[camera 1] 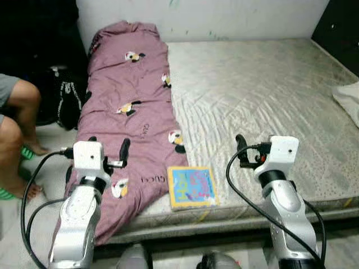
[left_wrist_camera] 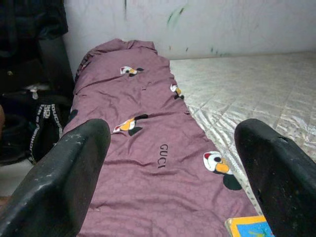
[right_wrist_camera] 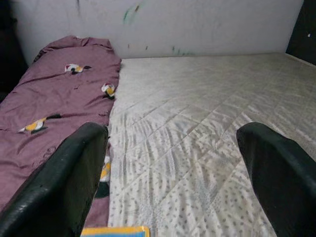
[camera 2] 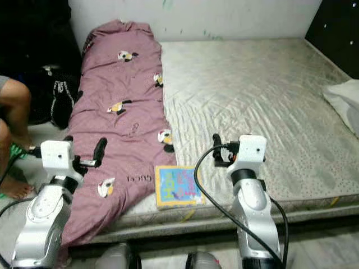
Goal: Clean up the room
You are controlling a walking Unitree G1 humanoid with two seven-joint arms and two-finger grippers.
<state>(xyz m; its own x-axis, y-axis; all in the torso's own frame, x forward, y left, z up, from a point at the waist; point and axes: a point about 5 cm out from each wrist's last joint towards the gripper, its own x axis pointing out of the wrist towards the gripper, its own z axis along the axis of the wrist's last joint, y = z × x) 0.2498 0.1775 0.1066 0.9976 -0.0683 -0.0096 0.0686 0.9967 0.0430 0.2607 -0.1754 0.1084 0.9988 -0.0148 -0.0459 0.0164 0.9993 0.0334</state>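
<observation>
A bright picture book (camera 1: 192, 187) is seen lying flat at the front edge of the bed (camera 1: 269, 95), touching a purple blanket (camera 1: 126, 117) spread along its left side. The left tool (camera 1: 120, 156) is held over the blanket, the right tool (camera 1: 242, 150) over the bare mattress; both are spread wide and hold nothing. A white thing (camera 1: 349, 96), maybe a pillow, is at the far right. The book could be pushed off the edge by a clumsy grab.
</observation>
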